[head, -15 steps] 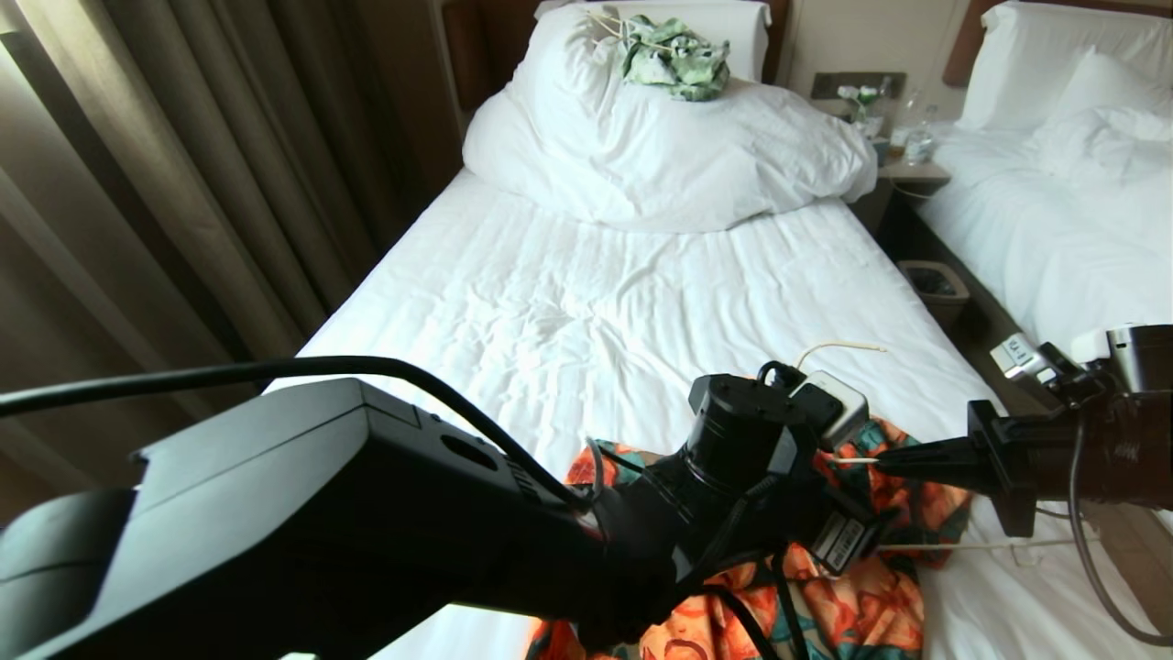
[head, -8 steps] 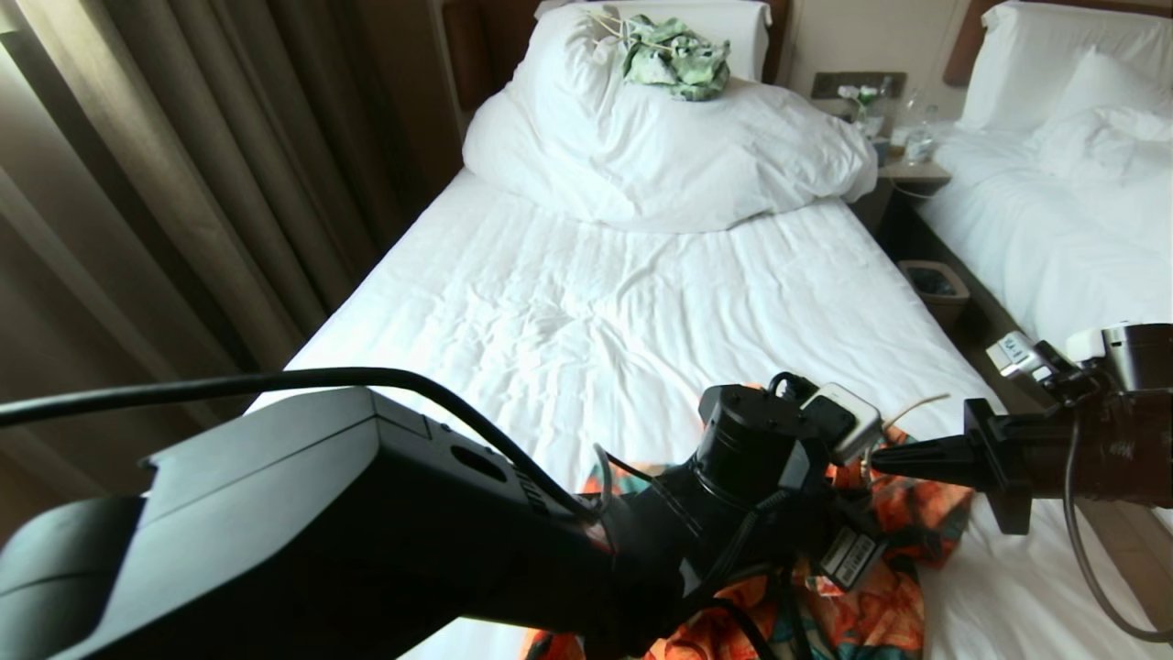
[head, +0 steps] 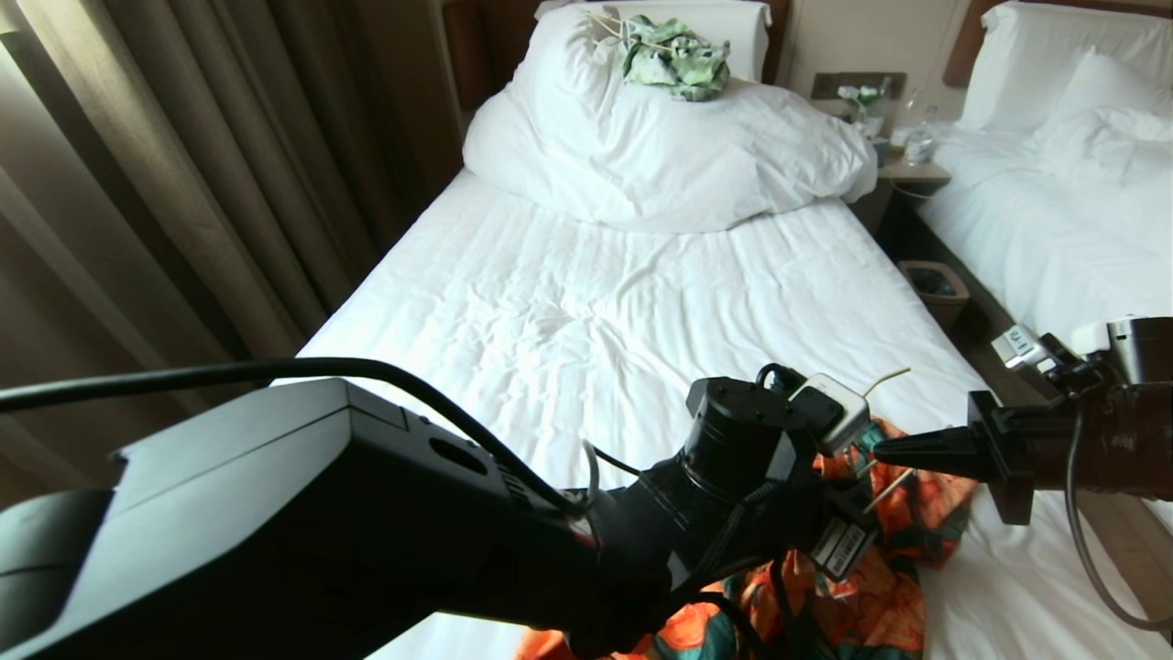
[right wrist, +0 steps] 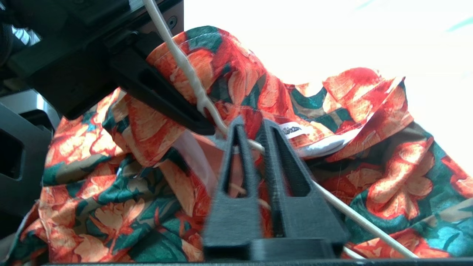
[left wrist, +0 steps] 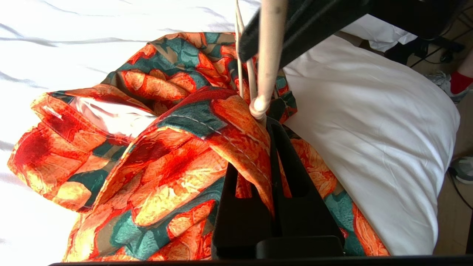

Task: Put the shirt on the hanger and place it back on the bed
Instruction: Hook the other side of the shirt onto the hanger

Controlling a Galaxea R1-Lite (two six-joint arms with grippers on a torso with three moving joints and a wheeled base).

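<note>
The orange-flowered shirt [head: 871, 605] lies crumpled at the near right corner of the bed [head: 596, 312]. My left gripper [left wrist: 268, 122] is shut on a stitched fold of the shirt [left wrist: 166, 147] by the collar. The cream hanger [left wrist: 264, 55] stands right at its tips. My right gripper [head: 882, 450] reaches in from the right. Its jaws [right wrist: 251, 127] stand a thin slit apart with the hanger wire [right wrist: 184, 62] crossing between them near the tips, above the shirt's neck label. The hanger's hook [head: 887, 377] pokes up behind my left wrist.
A bundled white duvet [head: 660, 156] with a green-and-white garment [head: 674, 57] lies at the head of the bed. A second bed [head: 1072, 211], a nightstand [head: 907, 156] and a bin [head: 933, 284] are on the right. Curtains [head: 183, 183] hang on the left. A person's foot [left wrist: 458, 81] is beside the bed.
My left gripper has closed on the shirt fold. The hanger has tipped: its hook swung right and its long bar on the sheet is out of sight. The right gripper has hardly moved.
</note>
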